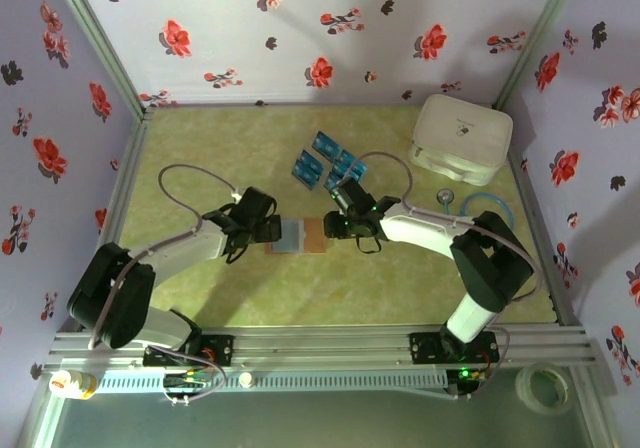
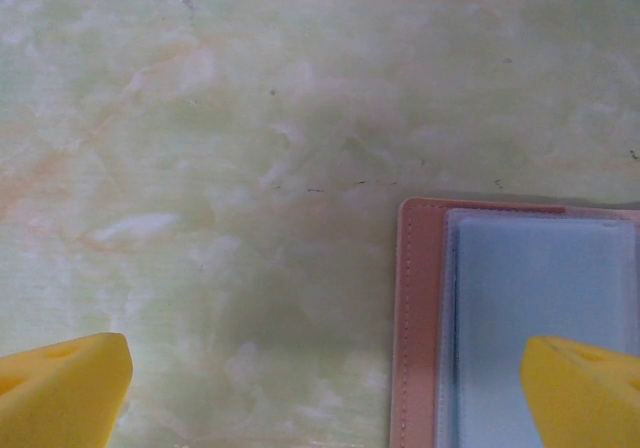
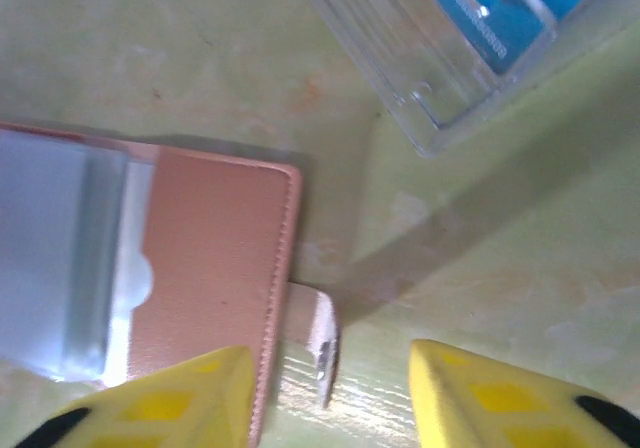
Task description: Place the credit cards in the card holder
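Observation:
The card holder (image 1: 302, 236) lies open mid-table, its left half bluish with clear pockets and its right half brown. Several blue credit cards (image 1: 328, 163) lie in a cluster behind it. My left gripper (image 1: 268, 230) is at the holder's left edge. In the left wrist view the holder (image 2: 418, 318) sits under the right fingertip (image 2: 585, 393), and the left gripper (image 2: 320, 398) is wide open and holds nothing. My right gripper (image 3: 330, 408) is closing. Its jaws straddle the holder's right edge (image 3: 215, 248) and its small clasp tab (image 3: 318, 343). A clear case with blue cards (image 3: 470, 38) lies beyond.
A big white rounded box (image 1: 462, 136) stands at the back right. A blue ring and a small round object (image 1: 478, 204) lie just in front of it. Flowered walls close in the table on three sides. A tape roll (image 1: 545, 388) rests outside the front rail.

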